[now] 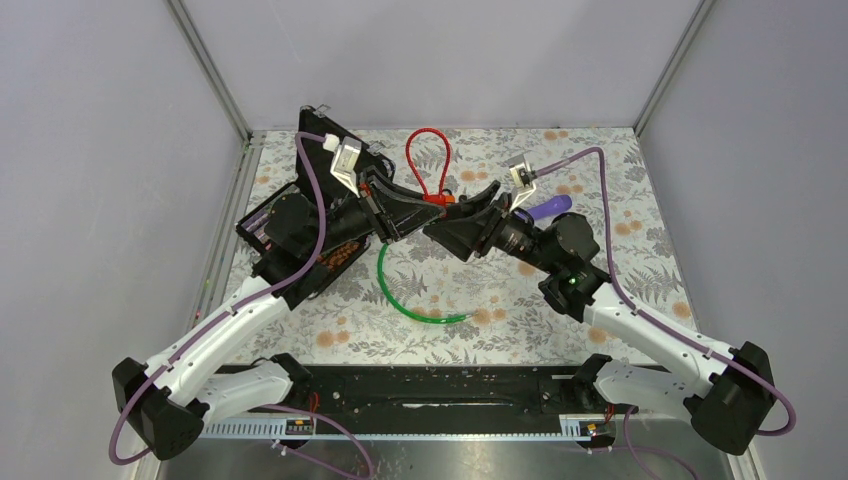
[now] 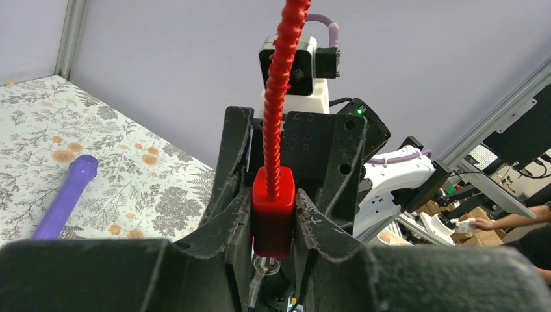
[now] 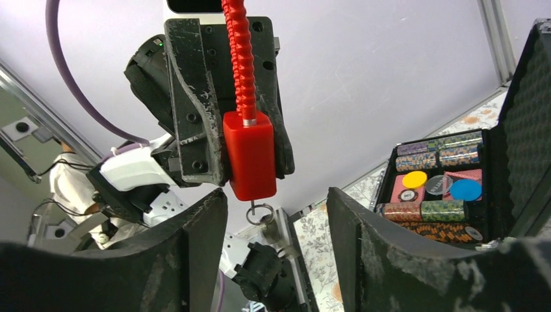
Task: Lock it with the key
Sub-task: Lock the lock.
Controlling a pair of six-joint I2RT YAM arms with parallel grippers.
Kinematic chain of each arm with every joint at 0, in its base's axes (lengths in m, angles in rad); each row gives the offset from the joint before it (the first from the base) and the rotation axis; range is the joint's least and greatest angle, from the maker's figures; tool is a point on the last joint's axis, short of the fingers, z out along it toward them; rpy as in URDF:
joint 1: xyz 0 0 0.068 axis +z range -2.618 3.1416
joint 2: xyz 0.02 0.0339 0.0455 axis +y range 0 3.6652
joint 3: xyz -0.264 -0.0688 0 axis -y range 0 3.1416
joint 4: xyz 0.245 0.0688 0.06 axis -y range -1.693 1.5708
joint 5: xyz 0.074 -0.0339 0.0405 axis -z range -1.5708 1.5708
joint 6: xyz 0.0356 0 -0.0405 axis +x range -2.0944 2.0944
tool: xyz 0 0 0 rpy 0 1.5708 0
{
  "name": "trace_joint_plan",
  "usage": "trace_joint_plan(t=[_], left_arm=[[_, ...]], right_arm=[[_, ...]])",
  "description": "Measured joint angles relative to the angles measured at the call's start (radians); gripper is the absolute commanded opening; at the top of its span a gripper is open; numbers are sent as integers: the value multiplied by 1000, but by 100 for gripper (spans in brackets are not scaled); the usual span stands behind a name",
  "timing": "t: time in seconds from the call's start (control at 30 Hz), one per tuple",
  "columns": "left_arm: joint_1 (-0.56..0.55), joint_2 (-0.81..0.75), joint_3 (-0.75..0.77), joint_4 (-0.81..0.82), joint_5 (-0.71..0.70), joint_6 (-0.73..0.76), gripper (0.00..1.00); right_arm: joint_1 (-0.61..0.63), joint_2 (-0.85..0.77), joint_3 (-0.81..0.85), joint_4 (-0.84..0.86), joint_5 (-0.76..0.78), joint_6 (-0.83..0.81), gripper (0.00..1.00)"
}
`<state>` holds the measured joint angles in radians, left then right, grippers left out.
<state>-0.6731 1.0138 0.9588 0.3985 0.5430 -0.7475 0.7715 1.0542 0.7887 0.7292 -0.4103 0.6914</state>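
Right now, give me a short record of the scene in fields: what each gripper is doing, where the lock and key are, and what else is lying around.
left gripper: shut on the red lock, which is held up off the surface
right gripper: open, one finger on each side just below the lock, touching nothing
key ring: hangs at the lock's underside; the key blade is not clear
on the table: green cable, purple handle, open case of chips

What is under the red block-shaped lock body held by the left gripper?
A small metal ring hangs under the red lock body, seen between the open black fingers of the right gripper. Any key blade is covered.
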Motion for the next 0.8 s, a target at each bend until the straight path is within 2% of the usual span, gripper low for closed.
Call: trace_joint_plan(t=[0.4, 0.8], left_arm=[[3, 0, -1, -2, -2, -2, 0], [-1, -11, -4, -16, -14, 44, 0]], right_arm=[[1, 20, 0, 51, -28, 48, 1], [-5, 14, 0, 18, -80, 70, 0]])
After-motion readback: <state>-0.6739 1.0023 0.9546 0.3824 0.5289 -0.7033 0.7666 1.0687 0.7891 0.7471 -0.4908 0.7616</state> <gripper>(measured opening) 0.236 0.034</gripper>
